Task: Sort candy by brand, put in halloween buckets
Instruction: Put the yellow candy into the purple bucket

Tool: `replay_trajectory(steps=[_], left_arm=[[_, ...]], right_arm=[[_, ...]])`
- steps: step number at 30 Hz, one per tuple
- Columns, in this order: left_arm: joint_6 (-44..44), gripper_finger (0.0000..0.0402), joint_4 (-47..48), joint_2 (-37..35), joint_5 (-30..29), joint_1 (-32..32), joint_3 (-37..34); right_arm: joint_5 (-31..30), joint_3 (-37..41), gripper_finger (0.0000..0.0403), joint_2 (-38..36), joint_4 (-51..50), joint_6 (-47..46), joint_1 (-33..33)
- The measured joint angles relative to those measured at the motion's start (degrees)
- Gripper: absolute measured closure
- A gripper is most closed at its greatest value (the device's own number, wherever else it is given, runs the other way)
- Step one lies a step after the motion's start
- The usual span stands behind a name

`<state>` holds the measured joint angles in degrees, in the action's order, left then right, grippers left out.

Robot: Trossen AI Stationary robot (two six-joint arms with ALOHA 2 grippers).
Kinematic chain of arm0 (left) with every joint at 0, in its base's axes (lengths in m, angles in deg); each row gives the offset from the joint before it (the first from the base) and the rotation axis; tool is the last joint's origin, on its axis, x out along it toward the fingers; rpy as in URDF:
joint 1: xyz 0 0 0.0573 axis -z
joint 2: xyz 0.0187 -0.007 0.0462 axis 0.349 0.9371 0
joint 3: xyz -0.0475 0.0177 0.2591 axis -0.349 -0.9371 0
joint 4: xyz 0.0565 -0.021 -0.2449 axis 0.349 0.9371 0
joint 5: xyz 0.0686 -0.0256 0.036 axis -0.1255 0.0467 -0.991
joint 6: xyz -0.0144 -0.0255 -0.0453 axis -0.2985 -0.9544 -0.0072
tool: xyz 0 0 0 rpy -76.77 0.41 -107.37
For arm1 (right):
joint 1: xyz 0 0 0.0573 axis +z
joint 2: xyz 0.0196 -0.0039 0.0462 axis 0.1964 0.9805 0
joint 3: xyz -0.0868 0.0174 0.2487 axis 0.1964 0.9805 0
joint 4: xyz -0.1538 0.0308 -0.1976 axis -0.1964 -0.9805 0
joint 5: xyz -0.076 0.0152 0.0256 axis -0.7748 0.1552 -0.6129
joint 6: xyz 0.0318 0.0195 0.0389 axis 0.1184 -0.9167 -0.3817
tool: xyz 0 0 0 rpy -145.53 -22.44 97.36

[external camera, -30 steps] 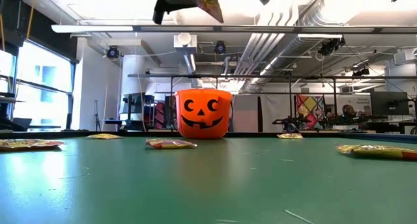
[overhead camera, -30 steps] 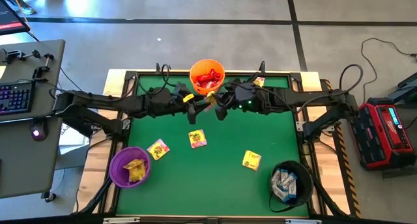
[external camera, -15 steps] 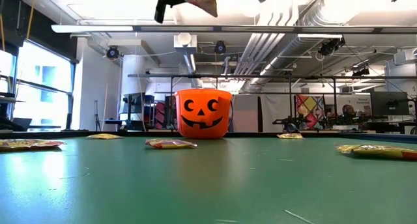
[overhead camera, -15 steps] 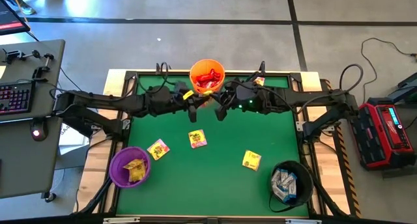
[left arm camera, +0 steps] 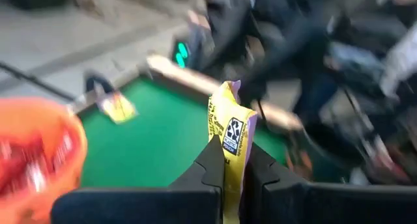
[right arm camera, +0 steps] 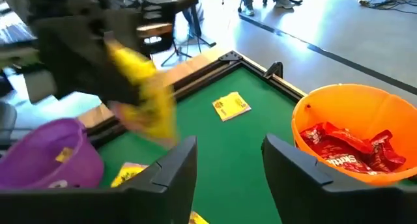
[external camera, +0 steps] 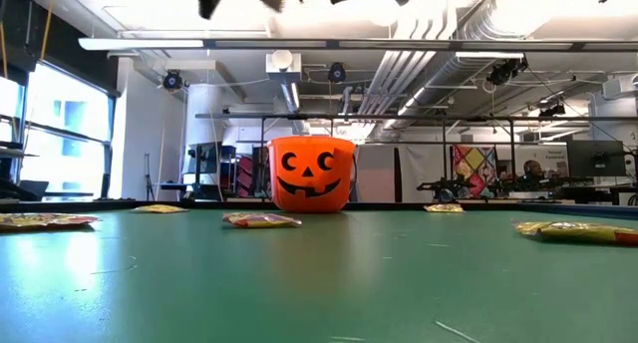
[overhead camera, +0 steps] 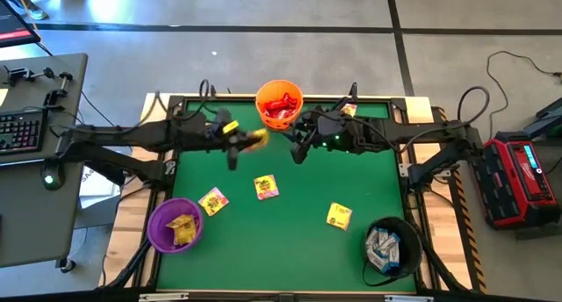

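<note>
A green-topped table (overhead camera: 290,223) with a dark raised rim carries three buckets. The orange pumpkin bucket (overhead camera: 279,104) stands at the far edge, holding red packets. The purple bucket (overhead camera: 175,224) sits well to its near-left, the black bucket (overhead camera: 392,246) well to its near-right. Three yellow candy packets (overhead camera: 266,187) lie flat on the felt between them, and another yellow packet (overhead camera: 349,110) lies just right of the orange bucket.

Motion-blurred: yellow packet (right arm camera: 146,94) in right wrist view, orange bucket (left arm camera: 36,155) cut by left wrist frame edge. Brand print on packets unreadable throughout.
</note>
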<state>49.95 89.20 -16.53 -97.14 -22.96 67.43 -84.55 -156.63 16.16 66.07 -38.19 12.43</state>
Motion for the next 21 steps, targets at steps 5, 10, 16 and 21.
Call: replay_trajectory(steps=[5,10,16,21], left_arm=[[-1.63,0.0397,22.15,-5.62,5.36,4.9,4.11],[-10.19,0.0398,39.82,-9.35,10.48,13.33,7.79],[-27.43,0.0398,51.08,-11.96,13.26,27.16,7.81],[-36.0,0.0398,56.57,-12.24,11.05,37.61,6.07]], right_arm=[[3.43,0.02,0.0242,0.0,-2.43,1.32,-0.37],[5.46,0.25,0.0242,0.02,-2.71,2.33,-0.88],[11.04,0.35,0.0242,1.79,-2.34,3.2,-1.18],[17.32,0.35,0.0242,5.94,-1.06,4.52,-0.98]])
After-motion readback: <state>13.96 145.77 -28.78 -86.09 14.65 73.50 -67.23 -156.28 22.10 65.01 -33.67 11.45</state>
